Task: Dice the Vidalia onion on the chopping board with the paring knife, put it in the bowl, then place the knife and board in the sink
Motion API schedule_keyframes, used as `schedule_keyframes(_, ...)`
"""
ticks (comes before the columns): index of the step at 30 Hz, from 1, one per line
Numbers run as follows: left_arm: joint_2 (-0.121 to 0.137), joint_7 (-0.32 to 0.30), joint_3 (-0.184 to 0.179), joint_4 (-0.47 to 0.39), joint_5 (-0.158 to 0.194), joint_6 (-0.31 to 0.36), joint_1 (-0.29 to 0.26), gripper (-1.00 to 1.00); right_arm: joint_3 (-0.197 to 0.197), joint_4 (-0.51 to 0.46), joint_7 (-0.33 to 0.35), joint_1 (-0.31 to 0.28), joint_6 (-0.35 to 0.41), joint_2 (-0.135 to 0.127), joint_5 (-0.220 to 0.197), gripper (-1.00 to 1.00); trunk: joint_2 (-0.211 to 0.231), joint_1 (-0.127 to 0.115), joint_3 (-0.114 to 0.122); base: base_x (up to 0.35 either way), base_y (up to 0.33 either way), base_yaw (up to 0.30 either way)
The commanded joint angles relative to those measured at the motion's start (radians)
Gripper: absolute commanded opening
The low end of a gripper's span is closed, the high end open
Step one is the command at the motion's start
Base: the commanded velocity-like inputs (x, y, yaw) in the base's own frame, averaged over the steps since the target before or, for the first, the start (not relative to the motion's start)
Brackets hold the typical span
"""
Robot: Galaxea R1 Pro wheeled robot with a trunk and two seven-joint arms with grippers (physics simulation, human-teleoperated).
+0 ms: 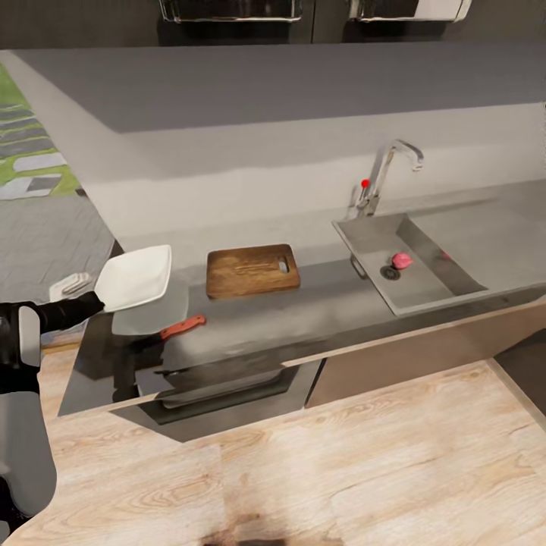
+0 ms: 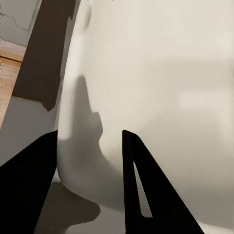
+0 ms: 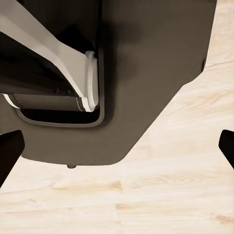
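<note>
The white bowl (image 1: 135, 277) hangs tilted just above the left end of the countertop (image 1: 341, 303), over its own shadow. My left gripper (image 1: 97, 302) is shut on its near rim; in the left wrist view my left gripper (image 2: 87, 131) has one dark finger on each side of the bowl's (image 2: 161, 87) wall. The chopping board (image 1: 252, 270) lies to the bowl's right, and the paring knife (image 1: 182, 327) lies near the front edge. The pinkish Vidalia onion (image 1: 402, 260) rests beside the drain in the sink (image 1: 447, 280). My right gripper (image 3: 117, 151) is open, low over the wood floor.
A chrome tap (image 1: 387, 171) with a red knob stands behind the sink. A small pale object (image 1: 70, 284) lies at the counter's left end, beside the bowl. An appliance front (image 1: 220, 387) sits under the counter. Light wood floor (image 1: 341, 470) lies before the cabinets.
</note>
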Motion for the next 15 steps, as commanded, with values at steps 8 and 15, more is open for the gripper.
schedule_keyframes(8,0.0,0.003,0.002,0.0,-0.011,0.004,0.0,-1.0,0.0,-0.002,-0.007,0.001,0.0,0.0,0.009,1.0,-0.001,0.001,0.011,0.0,0.0,0.0)
schedule_keyframes(15,0.0,0.003,0.002,0.0,-0.011,0.004,-0.001,-1.0,0.0,-0.002,-0.007,0.001,0.0,0.0,0.009,1.0,-0.001,0.001,0.022,0.0,0.0,0.0)
